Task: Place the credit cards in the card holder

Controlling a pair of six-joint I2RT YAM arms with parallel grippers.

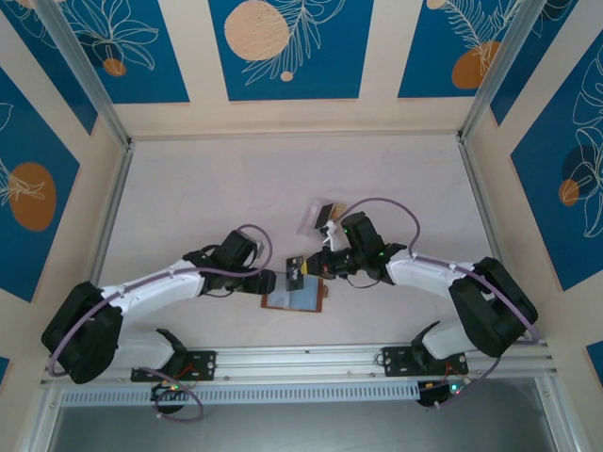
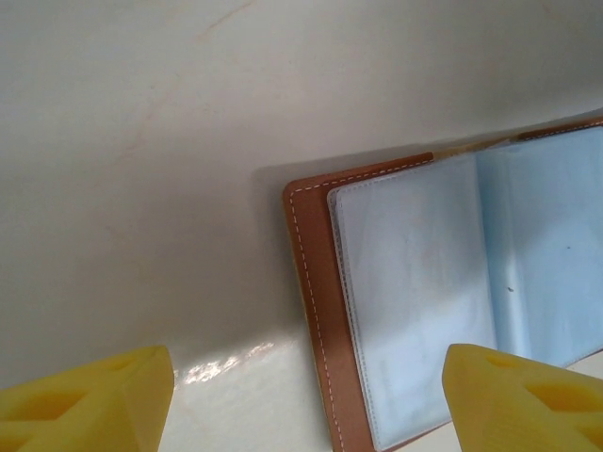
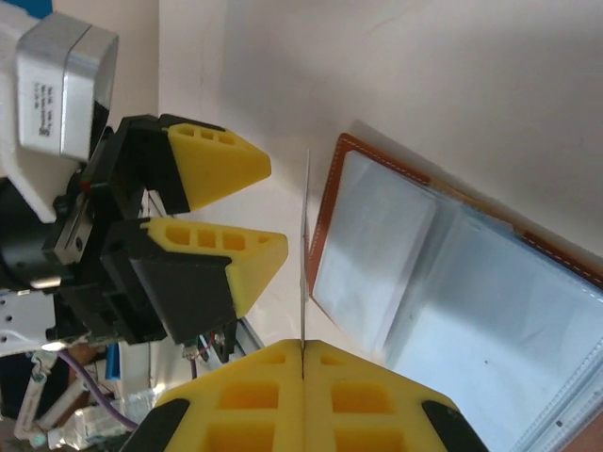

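Observation:
The card holder (image 1: 294, 299) lies open on the table, brown leather with pale blue pockets (image 2: 424, 282) facing up. My right gripper (image 3: 303, 347) is shut on a dark credit card (image 1: 295, 273), seen edge-on as a thin line (image 3: 304, 245) just above the holder's left edge (image 3: 325, 217). My left gripper (image 2: 301, 405) stands open beside that edge, with nothing between its yellow fingers (image 3: 221, 168); it sits at the holder's left side in the top view (image 1: 271, 281).
A clear plastic stand (image 1: 318, 217) with cards in it sits behind the right gripper. Metal frame rails run along the table's sides and a rail crosses the near edge (image 1: 301, 360). Open tabletop lies at the back and left.

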